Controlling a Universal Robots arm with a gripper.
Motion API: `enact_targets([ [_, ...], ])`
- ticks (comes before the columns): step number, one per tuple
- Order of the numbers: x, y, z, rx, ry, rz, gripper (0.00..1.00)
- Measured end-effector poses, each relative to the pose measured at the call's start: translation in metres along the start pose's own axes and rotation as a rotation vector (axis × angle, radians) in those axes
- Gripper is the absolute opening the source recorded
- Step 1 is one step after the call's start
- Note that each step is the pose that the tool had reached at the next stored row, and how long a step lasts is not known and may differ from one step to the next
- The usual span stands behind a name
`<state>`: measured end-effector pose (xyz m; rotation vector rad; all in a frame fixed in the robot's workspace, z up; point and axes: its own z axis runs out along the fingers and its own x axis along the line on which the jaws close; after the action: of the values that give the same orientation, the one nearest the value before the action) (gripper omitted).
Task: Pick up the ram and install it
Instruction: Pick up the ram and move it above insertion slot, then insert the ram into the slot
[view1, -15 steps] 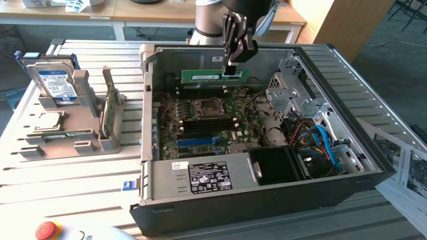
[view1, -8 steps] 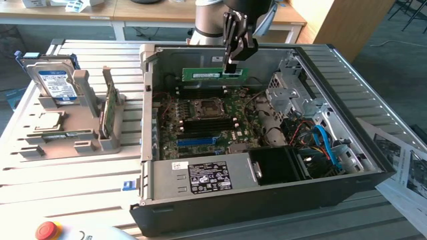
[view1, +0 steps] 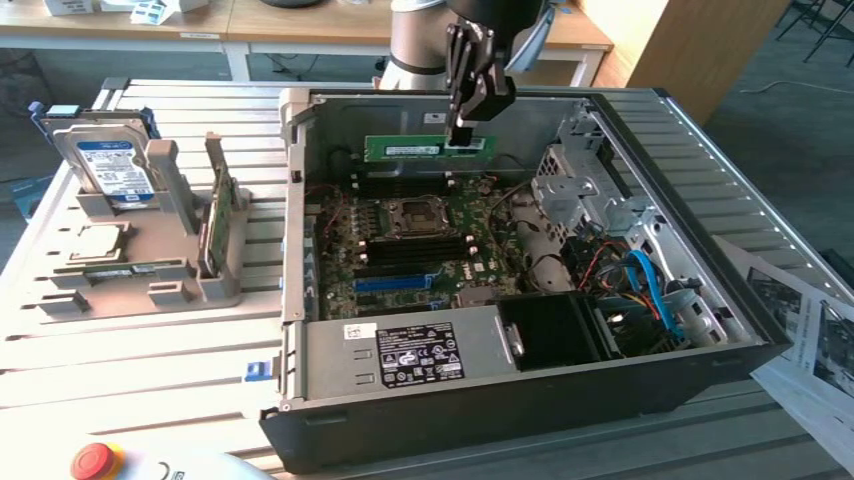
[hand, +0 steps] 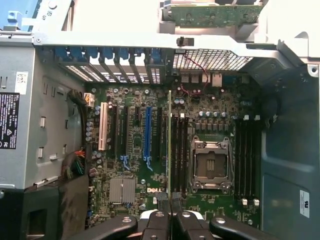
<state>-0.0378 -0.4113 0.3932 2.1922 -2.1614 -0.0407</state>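
Ram: a long, narrow green stick (view1: 424, 148) with a white label, held level and on edge inside the open computer case (view1: 534, 425), raised above the floor of the case near its far wall. In the wrist view it shows as a thin edge-on line (hand: 169, 145) over the board, just beside a bank of black memory slots (hand: 179, 150). Whether it touches a slot cannot be told.
Gripper: the black two-finger gripper (view1: 463, 138) comes down from above the case, its fingers closed tightly on the ram's top edge, towards the stick's end on the exterior view's right. In the wrist view, the fingers (hand: 170, 212) pinch the stick between them.
Motherboard: green board (view1: 461, 250) lying flat on the floor of the case, below the ram.
CPU socket: silver-framed socket (view1: 411, 213) in the middle of the case, with memory slots on both of its long sides (hand: 210, 165).
Power supply: grey box with a black label (view1: 414, 355), against the near wall of the case.
Blue cables: loose loop (view1: 651, 285) in the case corner on the exterior view's right.
Holder: grey stand (view1: 167, 275) outside the case, on the exterior view's left.
Hard drive: silver, with a blue-white label (view1: 107, 165), upright in the holder.
Green card: broader card (view1: 220, 215) upright in the holder, on the side nearer the case.
Red button: round (view1: 96, 460), outside the case near its front corner.
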Motion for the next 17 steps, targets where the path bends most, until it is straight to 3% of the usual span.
enact_targets([
  [6, -0.0057, -0.0015, 0.0003, 0.0001, -0.0001, 0.000, 0.12],
  [17, -0.0060, -0.0015, 0.0002, 0.0001, 0.0000, 0.000, 0.12],
])
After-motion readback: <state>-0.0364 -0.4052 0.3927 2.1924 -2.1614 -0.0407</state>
